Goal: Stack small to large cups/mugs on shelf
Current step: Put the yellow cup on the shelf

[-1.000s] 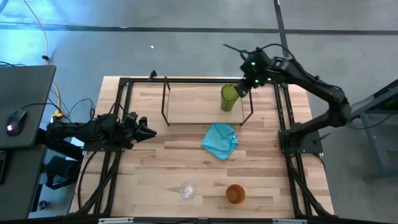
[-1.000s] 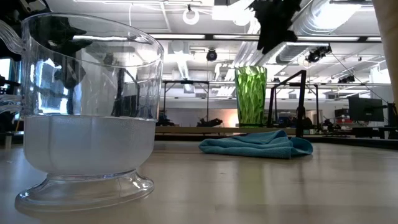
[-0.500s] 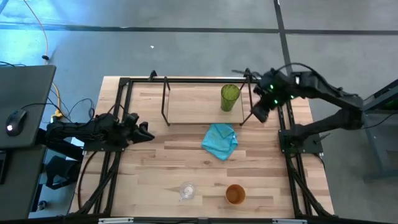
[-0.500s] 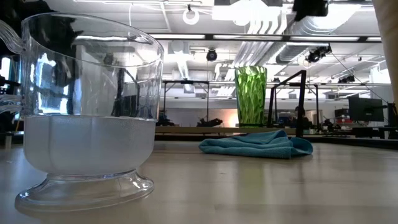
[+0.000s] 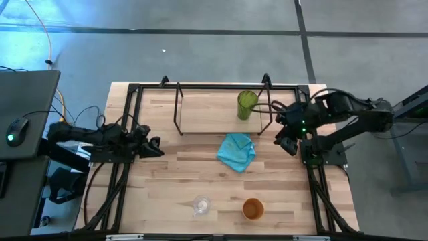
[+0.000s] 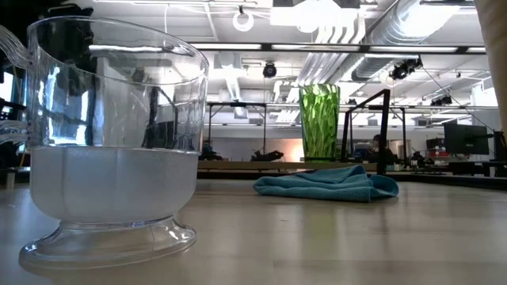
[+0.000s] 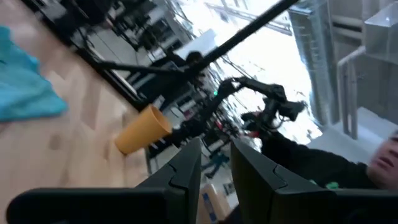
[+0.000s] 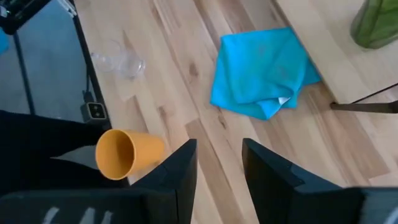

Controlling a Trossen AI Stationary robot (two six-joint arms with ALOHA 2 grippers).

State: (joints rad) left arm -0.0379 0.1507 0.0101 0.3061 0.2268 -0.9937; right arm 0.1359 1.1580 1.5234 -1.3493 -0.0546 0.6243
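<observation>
The green tumbler stands upright on the right part of the shelf's wood base. The clear glass cup and the orange cup stand on the table near its near edge. My right gripper is open and empty, just right of the shelf's right end, past the tumbler. My left gripper waits at the table's left side, open by a narrow gap, holding nothing. Neither gripper shows in the low view.
A crumpled turquoise cloth lies on the table just in front of the shelf, between it and the two cups. Black frame rails run along the table's left, right and far sides. Bare wood lies left of the cloth.
My right gripper has drawn away from the top of the green tumbler, moving toward the table's right edge, then nearer beside the shelf's right end. It has left the low view. The tumbler has stayed upright on the shelf.
</observation>
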